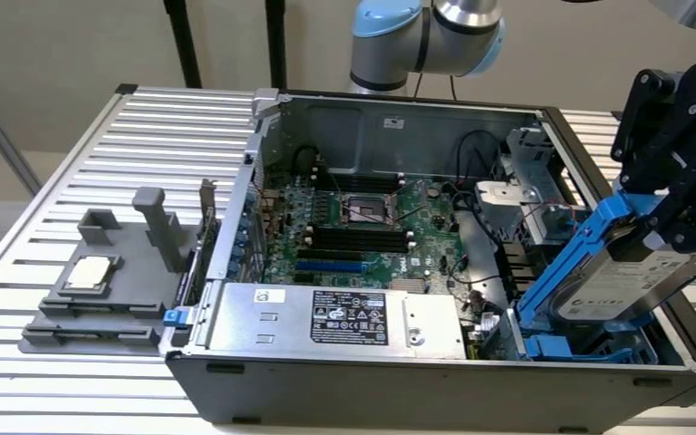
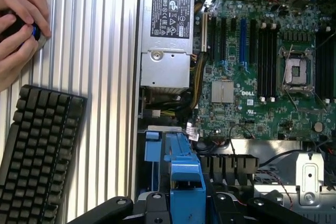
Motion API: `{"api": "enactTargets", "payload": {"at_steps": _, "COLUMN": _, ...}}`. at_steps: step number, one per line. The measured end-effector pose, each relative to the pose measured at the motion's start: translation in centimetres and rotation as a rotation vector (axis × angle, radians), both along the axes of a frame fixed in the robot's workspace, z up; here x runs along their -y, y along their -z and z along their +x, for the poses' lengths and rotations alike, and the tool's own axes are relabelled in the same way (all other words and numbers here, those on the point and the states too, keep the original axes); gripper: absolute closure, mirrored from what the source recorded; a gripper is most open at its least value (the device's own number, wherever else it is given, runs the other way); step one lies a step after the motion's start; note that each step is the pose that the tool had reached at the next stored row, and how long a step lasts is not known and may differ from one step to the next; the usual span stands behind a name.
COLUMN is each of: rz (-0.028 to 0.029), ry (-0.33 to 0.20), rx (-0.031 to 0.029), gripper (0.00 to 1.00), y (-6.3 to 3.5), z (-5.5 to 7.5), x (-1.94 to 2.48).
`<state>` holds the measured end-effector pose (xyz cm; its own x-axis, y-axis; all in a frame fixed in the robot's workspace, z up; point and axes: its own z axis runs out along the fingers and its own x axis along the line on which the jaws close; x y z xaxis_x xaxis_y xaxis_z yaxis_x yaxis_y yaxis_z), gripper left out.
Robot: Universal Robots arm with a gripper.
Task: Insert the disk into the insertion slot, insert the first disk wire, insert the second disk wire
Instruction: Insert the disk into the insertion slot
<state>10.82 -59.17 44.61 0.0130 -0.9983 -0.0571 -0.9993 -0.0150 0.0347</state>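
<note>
In the exterior view my gripper [image 1: 674, 225] hangs over the right end of the open computer case, shut on the disk [image 1: 623, 288]. The disk is a silver-grey drive with a white label in a bright blue frame, and it is tilted steeply with its lower end down inside the case. That lower end sits at the insertion slot [image 1: 572, 349], a cage with blue plastic tabs in the case's near right corner. In the wrist view the disk's blue frame [image 2: 185, 174] runs out from between my black fingers [image 2: 152, 203], over the cage's blue tab [image 2: 151, 148].
A silver power supply with a black label [image 1: 336, 317] [image 2: 167, 30] lies along the case's front wall, beside the green motherboard [image 1: 361, 227]. A grey fixture [image 1: 94, 290] stands on the slatted table. A black keyboard [image 2: 37, 156] and a person's hands [image 2: 18, 19] are beside the case.
</note>
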Motion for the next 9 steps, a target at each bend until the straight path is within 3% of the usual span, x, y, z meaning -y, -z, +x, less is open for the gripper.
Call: {"api": "enactTargets", "payload": {"at_steps": 9, "rz": 0.0008, "ry": -0.005, "rx": 0.0, "gripper": 0.68, "y": 0.11, "z": 0.03, "x": 0.4}}
